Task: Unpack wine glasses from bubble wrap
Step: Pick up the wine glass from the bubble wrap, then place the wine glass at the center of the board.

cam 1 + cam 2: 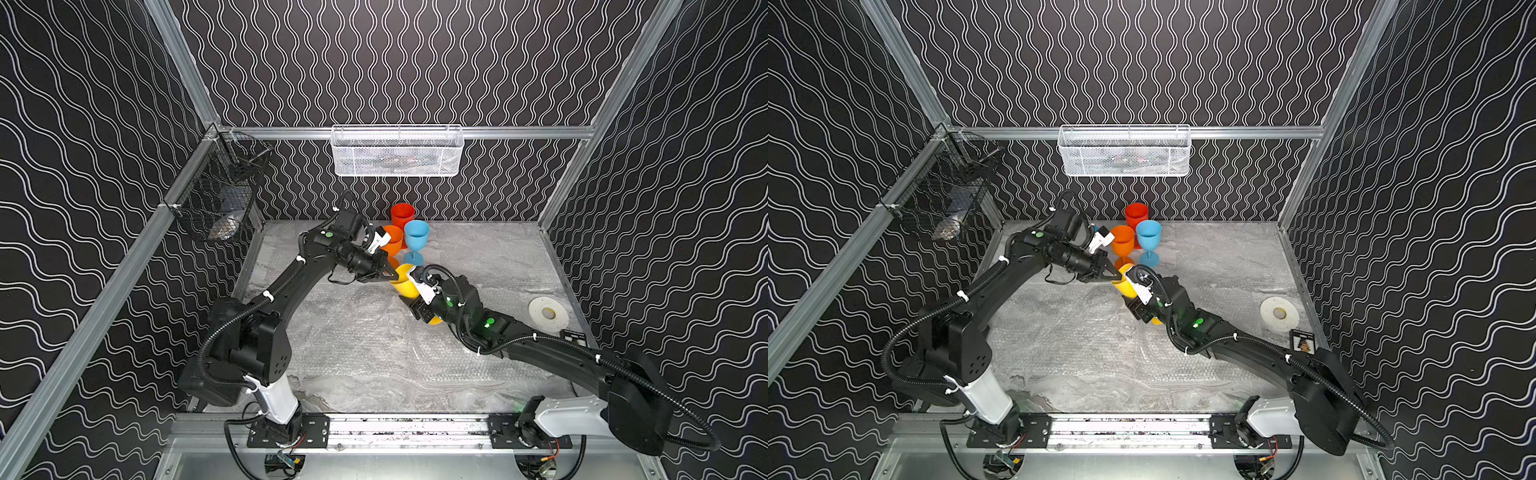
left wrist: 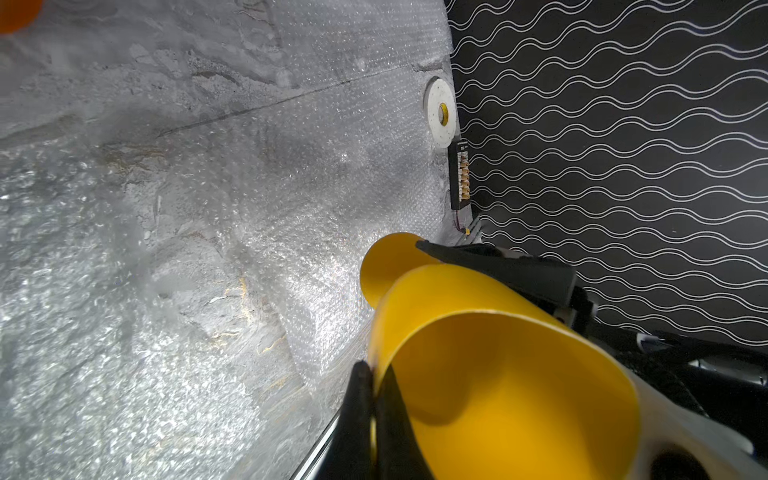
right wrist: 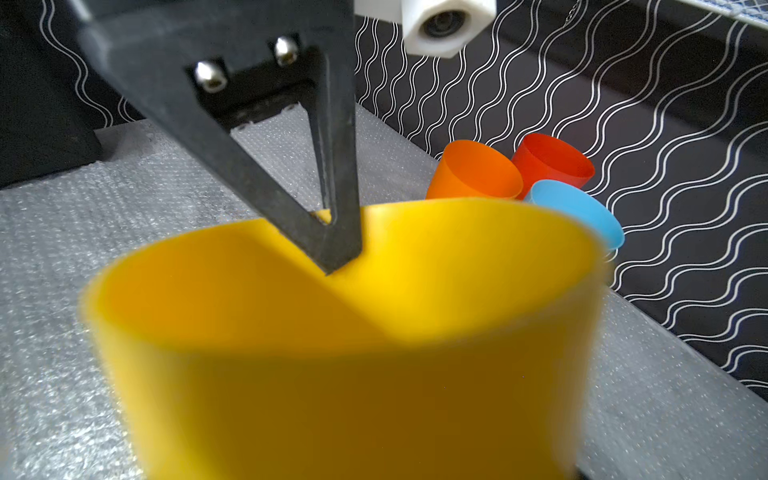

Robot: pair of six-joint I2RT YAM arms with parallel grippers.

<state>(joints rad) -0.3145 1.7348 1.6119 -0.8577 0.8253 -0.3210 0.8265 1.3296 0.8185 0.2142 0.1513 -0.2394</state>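
A grey marbled bench [image 1: 374, 388] sits inside black walls [image 1: 395, 62] patterned with wavy white lines. A white mesh basket [image 1: 397, 150] hangs on the back rail and a black wire basket [image 1: 216, 195] on the left wall. A flat white disc [image 1: 548, 313] lies near the bench's right edge, with a small black card [image 1: 1303, 341] just beside it.

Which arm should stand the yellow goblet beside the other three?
Probably left: the left gripper pinches the yellow goblet's rim, closest to the standing goblets; the right gripper is opening lower, farther away.
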